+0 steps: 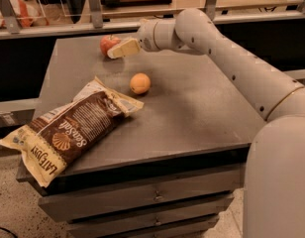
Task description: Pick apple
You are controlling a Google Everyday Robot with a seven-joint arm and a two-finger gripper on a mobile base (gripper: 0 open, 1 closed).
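Red apple [108, 42], far table [192, 113] edge, gripper [115, 52] just beside

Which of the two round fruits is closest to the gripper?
The red apple at the far edge of the table: the gripper sits right beside it. The orange fruit lies apart, nearer the chip bag.

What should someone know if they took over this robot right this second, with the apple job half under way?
Gripper: at the far left of the table, right beside the apple, on its near right side. A grasp is not confirmed.
Apple: looks to be resting on the tabletop near the back edge, not lifted.
Other items: an orange sits mid-table, nearer the camera than the apple; a brown chip bag overhangs the front left corner. Neither is the target.
Done: arm has reached the apple.
Left: secure the grip on the apple, then lift it off the table.
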